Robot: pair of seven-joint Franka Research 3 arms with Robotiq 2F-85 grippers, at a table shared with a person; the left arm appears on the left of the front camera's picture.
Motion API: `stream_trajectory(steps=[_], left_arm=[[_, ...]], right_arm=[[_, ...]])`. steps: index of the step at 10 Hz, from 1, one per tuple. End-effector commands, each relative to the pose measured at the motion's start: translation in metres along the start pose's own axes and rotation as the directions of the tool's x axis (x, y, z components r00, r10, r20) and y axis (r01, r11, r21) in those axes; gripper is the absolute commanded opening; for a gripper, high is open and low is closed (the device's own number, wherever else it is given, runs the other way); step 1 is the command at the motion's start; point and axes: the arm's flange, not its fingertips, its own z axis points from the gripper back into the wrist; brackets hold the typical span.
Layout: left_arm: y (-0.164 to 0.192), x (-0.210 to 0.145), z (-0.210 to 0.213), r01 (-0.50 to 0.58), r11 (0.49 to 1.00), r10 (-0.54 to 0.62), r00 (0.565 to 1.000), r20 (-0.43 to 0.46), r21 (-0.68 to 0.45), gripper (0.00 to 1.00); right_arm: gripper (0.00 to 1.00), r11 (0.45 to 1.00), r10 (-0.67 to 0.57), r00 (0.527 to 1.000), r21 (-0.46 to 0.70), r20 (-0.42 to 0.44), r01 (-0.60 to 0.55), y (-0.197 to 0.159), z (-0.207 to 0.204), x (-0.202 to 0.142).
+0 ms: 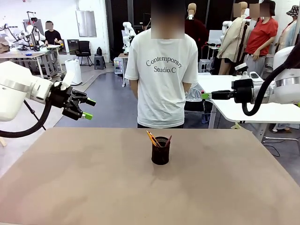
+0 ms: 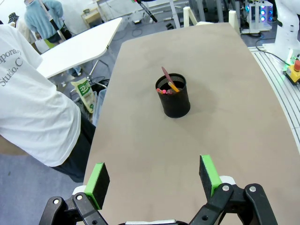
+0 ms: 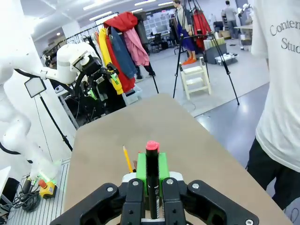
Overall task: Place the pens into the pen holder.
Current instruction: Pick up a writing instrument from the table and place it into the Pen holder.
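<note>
At mid-counter (image 1: pixel 70 187), the pen holder (image 1: pixel 160 150) is seen already carrying a pencil (image 1: pixel 152 138) and reddish pen (image 1: pixel 168 140). A black pen (image 3: pixel 152 178) is pinched in the right gripper's (image 3: pixel 152 176) closed fingers, high off to the side; the left gripper (image 2: pixel 154 180) is spread wide, empty. The light holder could be tipped by an off-centre descent.

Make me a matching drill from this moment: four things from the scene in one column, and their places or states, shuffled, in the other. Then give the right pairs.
Column one:
1. left gripper
2. right gripper
3. yellow-orange pencil
4. black pen with red tip

Column two:
A. standing in the pen holder on the table
B. clamped between two green pads, red tip pointing up
C. open, holding nothing, raised above the table
D. shut on a pen, raised off to the side of the table

Pairs: 1-C, 2-D, 3-A, 4-B
</note>
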Motion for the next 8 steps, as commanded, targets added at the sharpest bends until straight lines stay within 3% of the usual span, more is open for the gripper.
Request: stream_trajectory(steps=[1,6,8], left_arm=[[0.000,0.000,0.001,0.008,1.000,-0.008,1.000,0.006,0.004,1.00],[0.000,0.000,0.001,0.008,1.000,-0.008,1.000,0.006,0.004,1.00],[0.000,0.000,0.001,0.008,1.000,-0.008,1.000,0.006,0.004,1.00]], right_arm=[[0.00,1.000,0.001,1.000,-0.004,0.000,-0.001,0.000,-0.002,0.004],[0.00,1.000,0.000,1.000,0.001,-0.001,0.000,0.000,-0.001,0.000],[0.00,0.988,0.094,0.993,0.114,0.073,-0.102,0.010,-0.022,0.004]])
